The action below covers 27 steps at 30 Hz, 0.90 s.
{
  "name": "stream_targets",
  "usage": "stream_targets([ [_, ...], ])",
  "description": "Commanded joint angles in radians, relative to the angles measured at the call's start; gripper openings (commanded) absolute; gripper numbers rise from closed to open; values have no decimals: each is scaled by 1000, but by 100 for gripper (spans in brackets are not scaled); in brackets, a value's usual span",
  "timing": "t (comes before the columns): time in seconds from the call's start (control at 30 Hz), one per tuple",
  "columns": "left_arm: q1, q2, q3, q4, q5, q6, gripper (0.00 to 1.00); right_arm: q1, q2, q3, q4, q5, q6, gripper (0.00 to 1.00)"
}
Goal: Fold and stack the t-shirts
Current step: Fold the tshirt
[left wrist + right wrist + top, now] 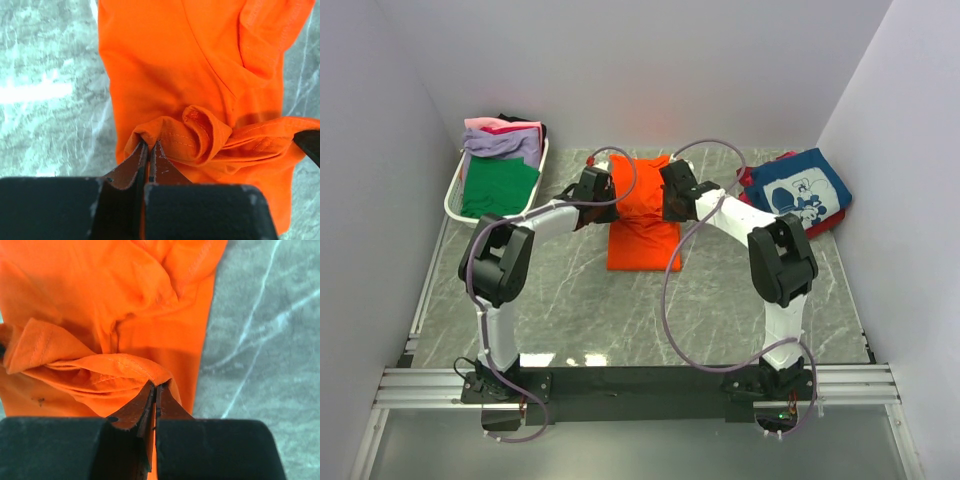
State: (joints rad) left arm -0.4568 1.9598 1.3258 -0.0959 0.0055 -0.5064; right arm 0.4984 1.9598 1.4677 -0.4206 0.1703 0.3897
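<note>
- We counted one orange t-shirt point(642, 238), at centre frame on the marble table point(580, 320).
- We saw two pincers: the left gripper point(149, 146) and the right gripper point(156, 386), each clenched on its bunched hem.
- At upper left, one white basket point(453, 192) held a green t-shirt point(500, 188), a lavender t-shirt point(505, 143) and a pink t-shirt point(488, 125).
- At upper right, one navy printed t-shirt point(800, 190) lay on something red.

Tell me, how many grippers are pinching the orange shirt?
2. The left gripper pinches the orange shirt near its left edge; the right gripper pinches it near its right edge. No more seem hidden.
</note>
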Motion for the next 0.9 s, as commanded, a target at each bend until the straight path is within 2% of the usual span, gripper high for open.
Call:
stream_targets([
  [0.0, 10, 25, 61, 7, 21, 32, 1, -12, 33, 77, -17, 3, -25, 0],
  [0.17, 15, 60, 92, 7, 42, 31, 1, -23, 68, 115, -29, 3, -18, 0],
  [0.27, 20, 60, 113, -1, 16, 25, 14, -32, 90, 132, -43, 9, -12, 0],
  [0.3, 20, 57, 124, -8, 8, 25, 23, -35, 91, 138, -50, 12, -9, 0],
  [0.33, 21, 53, 128, -11, -2, 25, 28, -37, 88, 147, -61, 14, -9, 11],
  [0.37, 21, 36, 131, -21, -2, 25, 40, -38, 70, 146, -70, 15, -11, 22],
  [0.4, 21, 24, 131, -22, -48, 25, 45, -37, 54, 140, -70, 18, -12, 31],
  [0.43, 21, 7, 127, -24, -67, 26, 50, -38, 36, 125, -70, 21, -14, 44],
  [0.47, 21, -30, 119, -19, -106, 28, 57, -37, -5, 114, -63, 26, -14, 49],
  [0.53, 21, -73, 86, -10, -146, 25, 63, -38, -51, 80, -57, 43, -18, 57],
  [0.57, 21, -122, 66, 8, -166, 22, 67, -37, -97, 69, -50, 44, -20, 58],
  [0.7, 10, -252, -116, 125, -139, -21, 71, -37, -188, 5, 8, -37, -31, 60],
  [0.87, -65, -369, -305, 287, -73, -103, 74, -35, -161, 20, 49, -225, -29, 58],
])
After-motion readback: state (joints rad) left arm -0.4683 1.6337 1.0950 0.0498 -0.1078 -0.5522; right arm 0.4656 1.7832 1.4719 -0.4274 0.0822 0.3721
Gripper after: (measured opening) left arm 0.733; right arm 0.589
